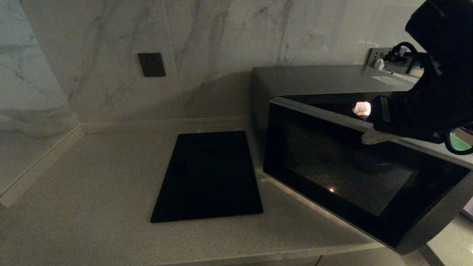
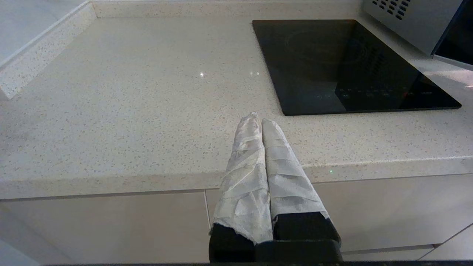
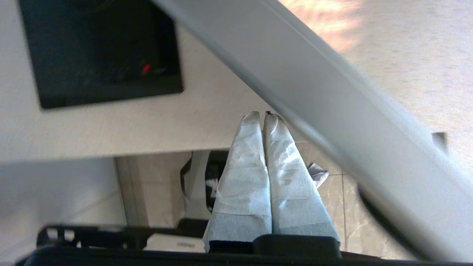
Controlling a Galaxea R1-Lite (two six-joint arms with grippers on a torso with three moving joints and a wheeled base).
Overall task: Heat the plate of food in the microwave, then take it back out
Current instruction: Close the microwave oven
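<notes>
The dark grey microwave point(image 1: 325, 79) stands at the right of the counter, its dark glass door point(image 1: 351, 173) swung partly open. A warm bright spot point(image 1: 362, 108) shows through the gap behind the door. My right gripper point(image 1: 366, 137) is at the door's upper edge, shut with nothing between its white-wrapped fingers. In the right wrist view the right gripper point(image 3: 260, 115) lies right beside the door's grey edge point(image 3: 332, 111). The left gripper point(image 2: 261, 120) hangs shut and empty just in front of the counter's front edge, left of the microwave point(image 2: 414, 18). The plate of food is out of view.
A flat black slab point(image 1: 208, 177) point(image 2: 351, 62) lies on the speckled counter point(image 1: 92, 192) left of the microwave, also in view from the left wrist. Marble walls close the back and left. A green patch point(image 1: 460, 142) shows behind my right arm.
</notes>
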